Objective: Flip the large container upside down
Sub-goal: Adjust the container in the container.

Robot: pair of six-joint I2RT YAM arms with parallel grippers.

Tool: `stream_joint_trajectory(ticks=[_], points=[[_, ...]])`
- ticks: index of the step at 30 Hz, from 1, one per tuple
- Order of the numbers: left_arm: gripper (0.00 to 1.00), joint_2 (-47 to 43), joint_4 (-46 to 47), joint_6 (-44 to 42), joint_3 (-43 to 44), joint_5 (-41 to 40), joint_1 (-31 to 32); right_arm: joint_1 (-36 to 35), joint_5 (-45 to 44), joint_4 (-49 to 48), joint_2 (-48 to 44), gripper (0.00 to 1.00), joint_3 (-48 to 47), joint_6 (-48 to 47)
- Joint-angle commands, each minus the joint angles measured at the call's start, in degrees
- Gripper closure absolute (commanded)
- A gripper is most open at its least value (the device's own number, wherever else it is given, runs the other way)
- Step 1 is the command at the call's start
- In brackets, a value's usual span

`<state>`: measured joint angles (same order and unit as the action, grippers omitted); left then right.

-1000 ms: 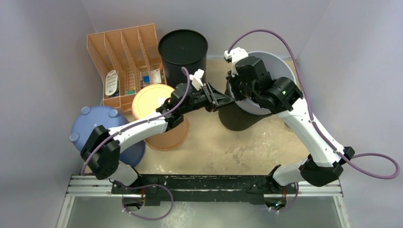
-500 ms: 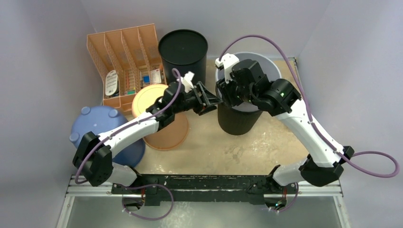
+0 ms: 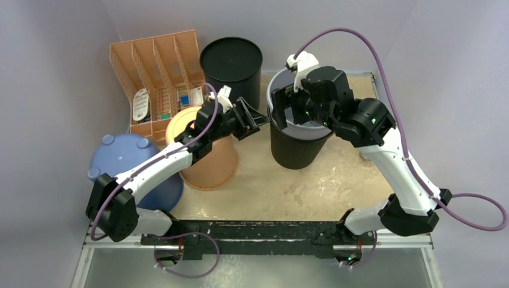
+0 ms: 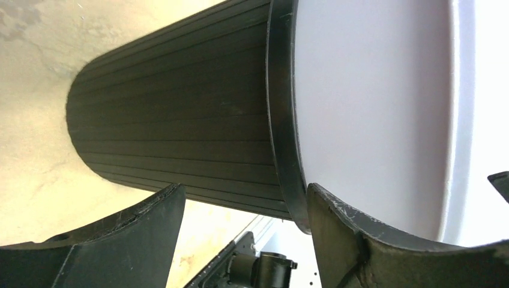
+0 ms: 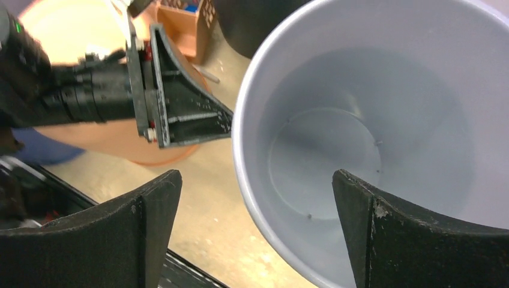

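Large container [image 3: 298, 150] near orange bucket [image 3: 210, 163], black bin [image 3: 231, 60]

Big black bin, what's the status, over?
Left hand open at the rim. Right hand open, straddling the rim. Bin standing mouth up, unheld. Orange tub close by.

The beige, stained table [image 3: 288, 192] carries five things: an orange divided tray [image 3: 159, 60] at the upper left, a black bin [image 3: 231, 60] at the upper middle, a blue tub [image 3: 117, 156] at the left, an orange bucket [image 3: 213, 168] just beside it, and the large black container [image 3: 297, 150], upright, near the centre.
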<state>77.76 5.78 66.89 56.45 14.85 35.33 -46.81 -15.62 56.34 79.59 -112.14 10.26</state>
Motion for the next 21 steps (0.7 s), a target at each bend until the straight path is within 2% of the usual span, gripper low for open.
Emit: stream_joint_trajectory(ticks=[1, 4, 7, 9, 12, 15, 18, 21], points=[[0.25, -5.8, -2.8, -6.5, 1.5, -7.8, -0.2, -0.1, -4.4, -3.9, 3.3, 0.00, -5.5, 13.2], [0.20, -8.0, -6.6, -8.3, 3.6, -12.2, -0.2, 0.3, -7.2, 0.4, 9.9, 0.00, -13.6, 18.0], [0.20, -7.8, -12.1, -11.1, 8.0, -12.5, -0.5, 0.3, -11.0, 4.9, 17.0, 0.00, -21.4, 21.0], [0.20, -7.5, -14.9, -12.1, 10.3, -12.9, -0.6, 1.0, -10.7, 3.2, 19.0, 0.00, -21.7, 21.4], [0.21, -8.8, -12.5, -11.2, 9.5, -13.7, -0.6, 3.6, -10.6, 1.4, 19.7, 0.00, -19.7, 25.0], [0.22, -9.4, -11.8, -10.9, 9.3, -13.1, -0.7, 6.0, -10.5, -1.8, 17.8, 0.11, -16.0, 26.1], [0.23, -9.2, -11.1, -10.3, 8.8, -12.1, -0.7, 7.5, -9.4, -2.9, 17.9, 0.34, -15.2, 25.8], [0.23, -8.7, -11.2, -10.4, 8.4, -11.9, -0.8, 7.6, -8.1, -3.1, 19.6, 0.46, -16.1, 24.7]])
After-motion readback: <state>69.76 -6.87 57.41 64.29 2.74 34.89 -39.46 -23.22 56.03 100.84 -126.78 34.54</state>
